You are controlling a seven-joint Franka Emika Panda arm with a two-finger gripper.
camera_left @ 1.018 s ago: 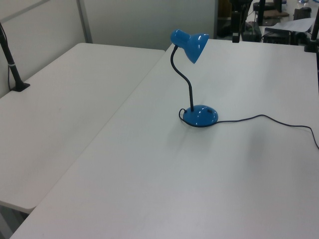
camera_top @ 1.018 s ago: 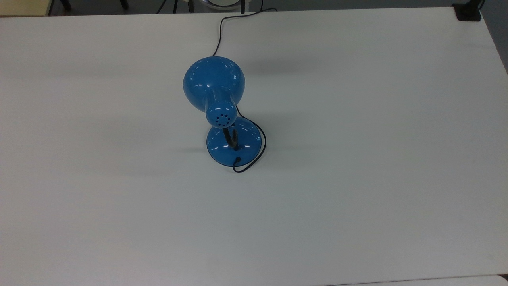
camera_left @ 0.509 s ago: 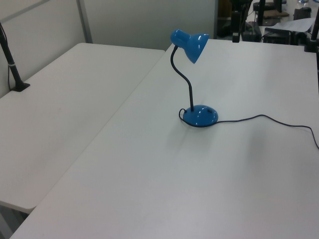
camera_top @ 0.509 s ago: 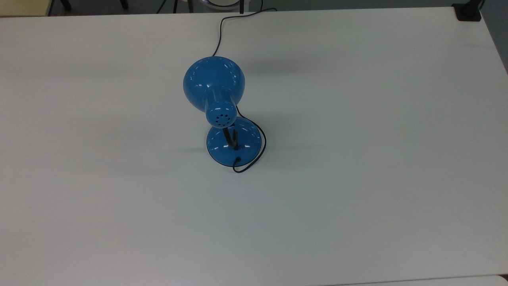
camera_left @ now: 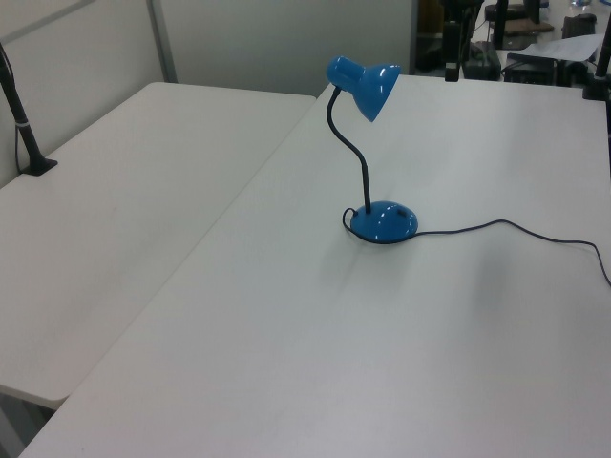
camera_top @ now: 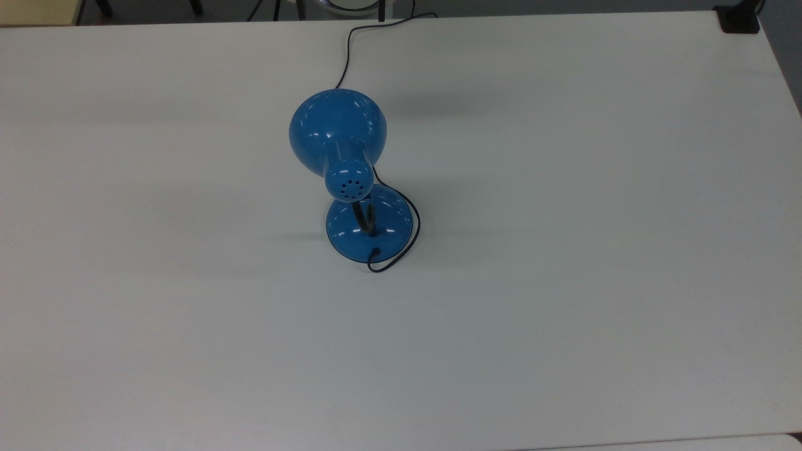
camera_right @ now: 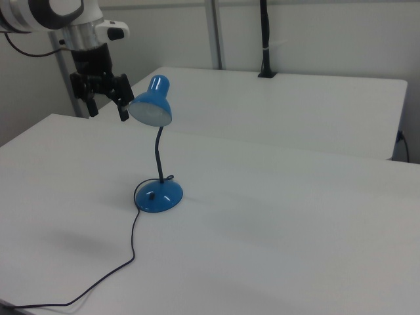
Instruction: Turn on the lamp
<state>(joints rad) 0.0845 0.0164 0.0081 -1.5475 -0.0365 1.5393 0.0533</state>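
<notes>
Nothing changed across last second in top and left views: lamp (camera_top: 351,181) sits unmoved mid-worktop (camera_top: 564,282), shade unlit, cord (camera_left: 516,227) trailing off base. Task judged not yet begun.

Claw (camera_right: 105,98) hangs high in right view, at right view's left of shade, apart from lamp, fingers spread, holding nothing.

Small dark spot on base (camera_right: 158,196) may be switch; hard to confirm. Arm cut off at frame edge. Cord's far end leaves worktop; plug unseen.

the lamp (camera_top: 341,144)'s shade hides part of its neck and cord (camera_top: 346,56).
</notes>
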